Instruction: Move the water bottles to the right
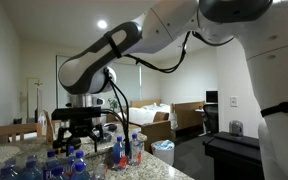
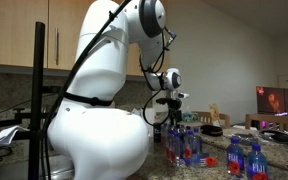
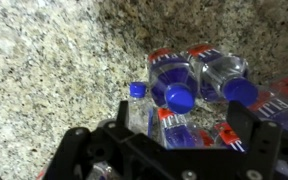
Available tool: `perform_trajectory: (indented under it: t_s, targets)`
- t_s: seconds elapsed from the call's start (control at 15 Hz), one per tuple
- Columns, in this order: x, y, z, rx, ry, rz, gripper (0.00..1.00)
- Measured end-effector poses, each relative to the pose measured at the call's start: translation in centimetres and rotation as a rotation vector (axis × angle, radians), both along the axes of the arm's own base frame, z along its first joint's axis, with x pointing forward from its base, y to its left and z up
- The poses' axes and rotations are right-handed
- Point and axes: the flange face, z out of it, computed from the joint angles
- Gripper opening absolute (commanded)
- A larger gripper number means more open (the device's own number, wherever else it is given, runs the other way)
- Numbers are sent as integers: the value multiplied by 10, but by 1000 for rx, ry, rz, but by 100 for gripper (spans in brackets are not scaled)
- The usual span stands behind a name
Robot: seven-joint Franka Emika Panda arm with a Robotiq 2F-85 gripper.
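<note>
Several small clear water bottles with blue caps stand on a granite counter [image 3: 44, 70]. In an exterior view the blue-capped ones [image 1: 54, 165] crowd the near left and two red-labelled ones [image 1: 119, 150] stand further right. In an exterior view a cluster [image 2: 184, 146] stands under the arm and two more bottles [image 2: 244, 158] stand nearer the camera. My gripper [image 3: 181, 115] is open and hangs just above the cluster, its fingers wide on either side of a red-labelled bottle [image 3: 179, 130]. It also shows in both exterior views [image 1: 84, 138] [image 2: 174, 115]. It holds nothing.
A white bin [image 1: 164, 150] and dark furniture [image 1: 234, 150] stand beyond the counter's edge. Other items [image 2: 214, 118] lie on the counter behind the bottles and a lit screen [image 2: 274, 100] is at the far side. Bare granite shows beside the cluster in the wrist view.
</note>
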Motion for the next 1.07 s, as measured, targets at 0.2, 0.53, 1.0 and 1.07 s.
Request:
perform_trajectory:
  t_s: [0.2,0.53,1.0,1.07]
  targets:
    - [-7,3,-5,-14,54,-29,100]
    - [-9,7,-33,-6,128,-45,86]
    - [-6,1,-49,-12,155,-58,34]
    - [-6,1,-49,-12,155,-59,27]
